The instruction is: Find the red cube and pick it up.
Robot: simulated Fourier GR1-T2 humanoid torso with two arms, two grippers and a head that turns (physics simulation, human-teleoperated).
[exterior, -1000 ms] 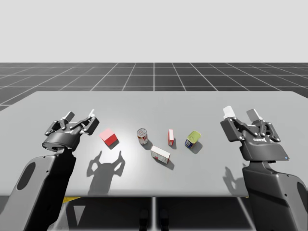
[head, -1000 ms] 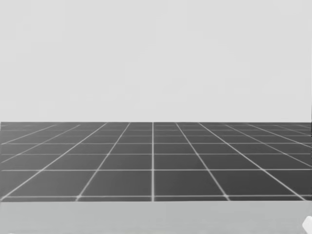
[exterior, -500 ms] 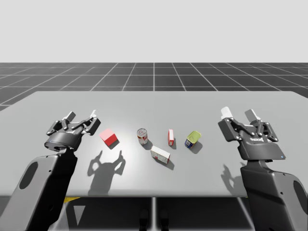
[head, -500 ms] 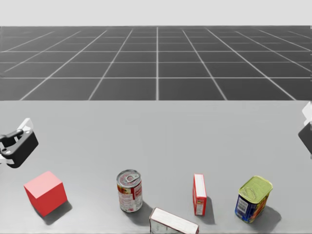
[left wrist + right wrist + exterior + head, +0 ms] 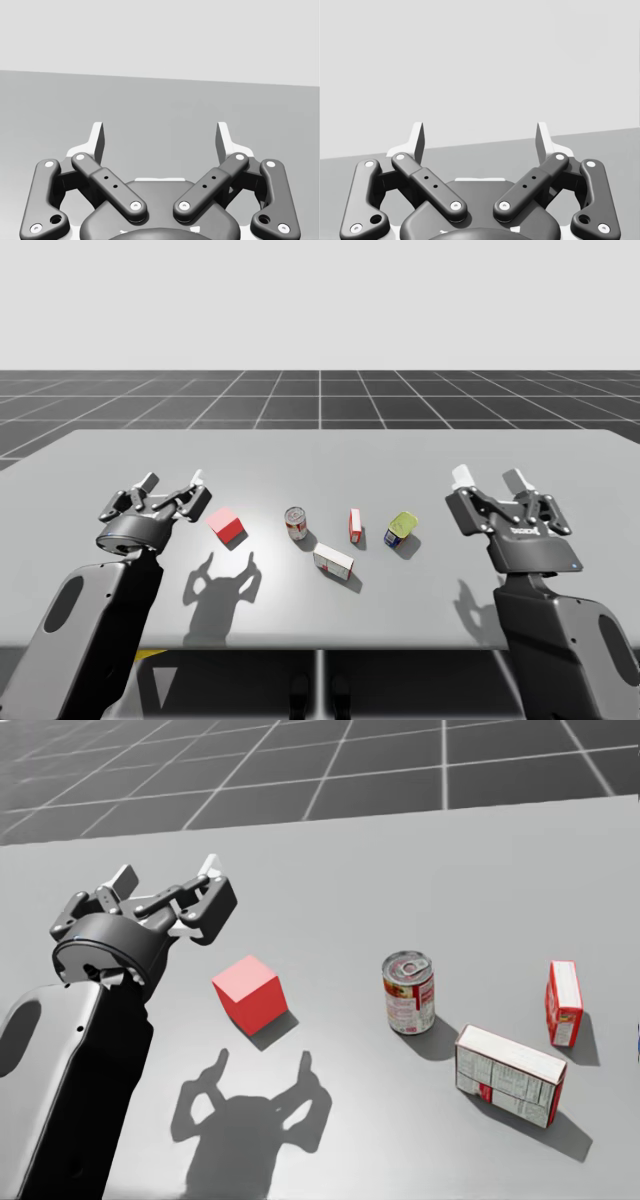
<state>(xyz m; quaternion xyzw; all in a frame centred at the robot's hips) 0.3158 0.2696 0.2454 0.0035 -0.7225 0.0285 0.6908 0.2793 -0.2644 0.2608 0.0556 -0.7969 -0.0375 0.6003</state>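
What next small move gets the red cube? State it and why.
Probably ease my left end effector rightward and down over the red cube: it hovers open beside it, not touching; my right end effector is much farther away.

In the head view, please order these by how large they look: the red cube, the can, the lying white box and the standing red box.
1. lying white box, though it is nearest the camera, so its lead is unsure
2. red cube
3. can
4. standing red box, the narrowest

L gripper (image 5: pixel 173 481) & R gripper (image 5: pixel 489 477) — both spread wide, raised.
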